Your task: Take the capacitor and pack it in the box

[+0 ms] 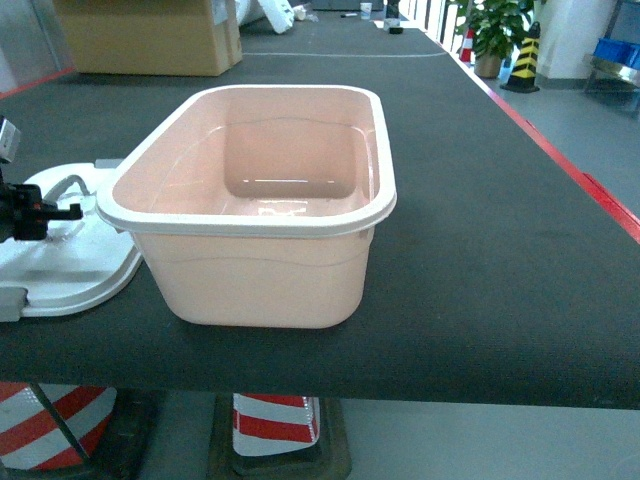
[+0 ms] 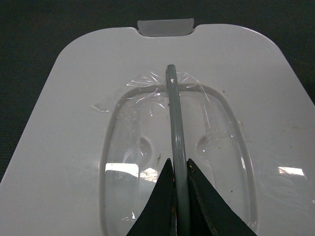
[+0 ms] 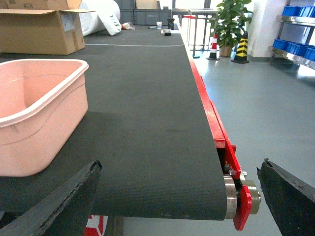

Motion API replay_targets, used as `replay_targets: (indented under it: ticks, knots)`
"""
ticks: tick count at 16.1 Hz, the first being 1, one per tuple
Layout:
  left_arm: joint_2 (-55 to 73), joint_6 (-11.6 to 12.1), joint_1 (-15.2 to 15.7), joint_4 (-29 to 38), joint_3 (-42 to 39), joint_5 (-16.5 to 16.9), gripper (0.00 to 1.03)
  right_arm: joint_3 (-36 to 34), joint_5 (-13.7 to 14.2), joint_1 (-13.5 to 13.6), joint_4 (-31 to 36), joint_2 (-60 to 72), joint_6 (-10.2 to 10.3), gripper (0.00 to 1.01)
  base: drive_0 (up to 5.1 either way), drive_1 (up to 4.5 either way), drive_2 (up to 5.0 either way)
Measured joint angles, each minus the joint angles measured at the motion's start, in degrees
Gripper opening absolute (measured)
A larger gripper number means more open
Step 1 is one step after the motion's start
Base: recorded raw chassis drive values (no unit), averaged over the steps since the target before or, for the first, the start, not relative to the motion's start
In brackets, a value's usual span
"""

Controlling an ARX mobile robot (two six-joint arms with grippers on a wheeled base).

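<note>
The box (image 1: 250, 270), a pale pink tub with a white rim, stands open on the black belt, and nothing shows inside it. Its white lid (image 1: 70, 280) lies flat just left of it. My left gripper (image 1: 40, 212) is over the lid. In the left wrist view this gripper (image 2: 178, 161) is shut on the lid's grey arched handle (image 2: 173, 113). My right gripper (image 3: 179, 164) is open and empty, low at the belt's front end, with the box (image 3: 34, 128) to its left. This gripper is out of the head view. No capacitor is in view.
A brown cardboard carton (image 1: 150, 35) stands at the left side of the belt, behind the box. A red rail (image 1: 560, 160) runs along the belt's right side, ending at a roller (image 3: 236, 194). Beyond it are a potted plant (image 1: 495, 30) and blue crates (image 3: 295, 46).
</note>
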Motion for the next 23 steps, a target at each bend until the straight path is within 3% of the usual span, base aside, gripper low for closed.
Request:
replay_targets:
  ticks: [7,10,13,17,20,23]
  knots:
    - [-6.88,-0.74,2.21,-0.74,-2.38,1.14,0.02,0.00,0.00,0.00,0.00,0.00,0.00,0.98,0.0,0.00,0.0]
    - [-18.49,-4.11,2.99,-0.74,-4.70,0.66,0.02,0.00,0.00,0.00,0.00,0.00,0.00,0.98,0.0,0.00,0.0]
    - [-30.73,-6.51,0.09,0.07,-9.88,-1.51,0.02,0.00,0.00,0.00,0.00,0.00,0.00,0.98,0.0,0.00,0.0]
    - [-39.98,-7.80,-11.61,-1.03,-14.88,-7.80,0.02,0.00,0.00,0.00,-0.02,0.00,0.00,0.98,0.0,0.00,0.0]
    - [-39.41,-8.46,-26.03,-2.56,-15.10,-17.05,0.02,0.00,0.00,0.00,-0.02,0.00,0.00,0.98,0.0,0.00,0.0]
    - [-35.50,-8.85,-31.26,-2.56,-13.27,-22.38,0.02,0.00,0.00,0.00,-0.02,0.00,0.00,0.98,0.0,0.00,0.0]
